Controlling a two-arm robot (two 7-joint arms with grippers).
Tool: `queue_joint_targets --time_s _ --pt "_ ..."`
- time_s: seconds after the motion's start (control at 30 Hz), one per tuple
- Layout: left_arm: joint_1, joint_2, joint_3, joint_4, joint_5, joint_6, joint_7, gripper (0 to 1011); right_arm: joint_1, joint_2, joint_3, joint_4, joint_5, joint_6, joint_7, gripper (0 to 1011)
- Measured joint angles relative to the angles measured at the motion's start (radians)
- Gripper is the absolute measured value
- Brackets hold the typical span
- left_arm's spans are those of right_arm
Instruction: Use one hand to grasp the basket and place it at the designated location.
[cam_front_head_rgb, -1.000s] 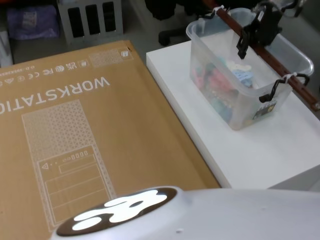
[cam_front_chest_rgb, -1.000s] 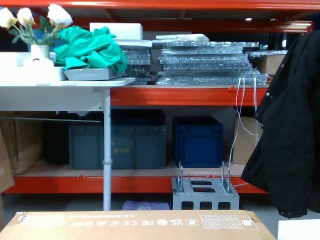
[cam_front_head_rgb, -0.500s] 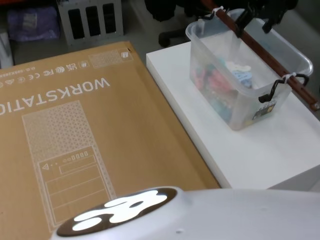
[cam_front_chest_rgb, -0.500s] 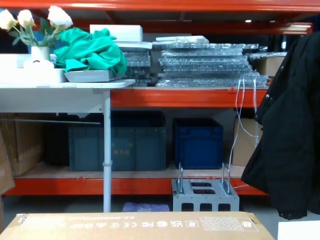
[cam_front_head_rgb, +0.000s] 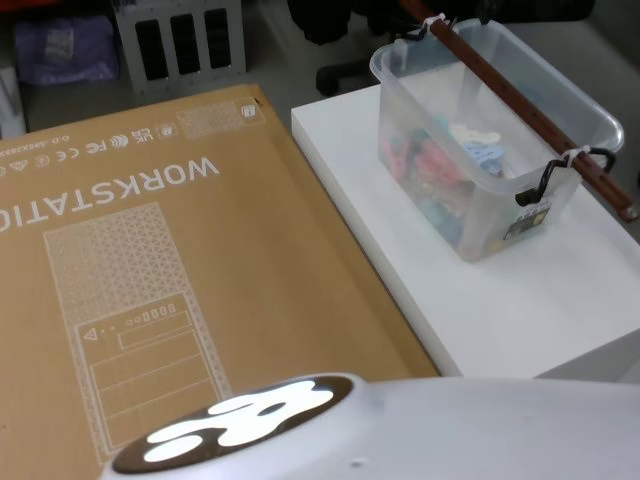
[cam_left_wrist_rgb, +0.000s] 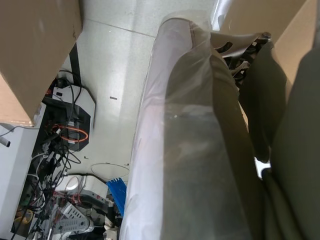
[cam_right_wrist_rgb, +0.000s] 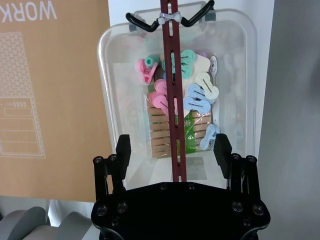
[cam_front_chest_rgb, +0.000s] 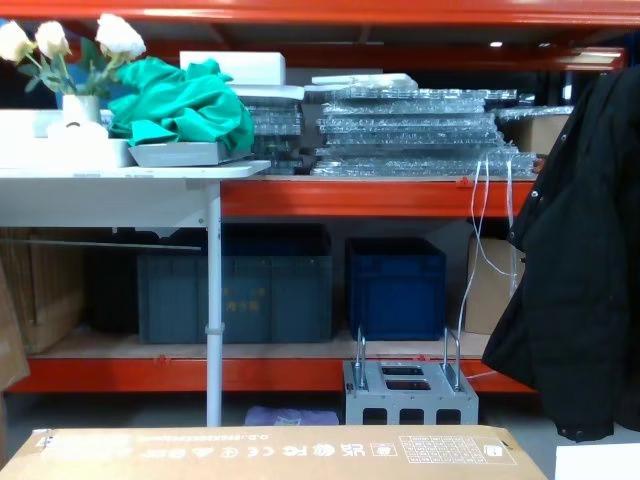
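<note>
Head view: basket (cam_front_head_rgb: 490, 160) sits on white platform (cam_front_head_rgb: 520, 300), right of the cardboard box (cam_front_head_rgb: 150, 270); reddish-brown handle (cam_front_head_rgb: 530, 105) lies across its rim, zip-tied at both ends.

L wrist view: plastic-wrapped robot body, floor w/ cables. Left gripper state: can't tell.

R wrist view: right gripper (cam_right_wrist_rgb: 173, 149) above basket (cam_right_wrist_rgb: 120, 60), fingers spread wide either side of handle (cam_right_wrist_rgb: 171, 85), not touching. Coloured clips inside.

Chest view: shelving, blue crates (cam_front_chest_rgb: 395, 285), grey rack (cam_front_chest_rgb: 410, 390).

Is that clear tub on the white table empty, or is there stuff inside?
Not empty. Through the basket open top you can see colourful clips piled on its floor, beneath the reddish-brown bar handle.
</note>
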Motion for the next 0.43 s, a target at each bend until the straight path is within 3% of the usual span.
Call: queue_joint_targets --time_s 0.43 --pt "0.0 0.0 0.0 0.0 0.0 0.0 0.0 0 0.005 0.001 0.001 -0.01 -0.004 0.004 0.001 1001"
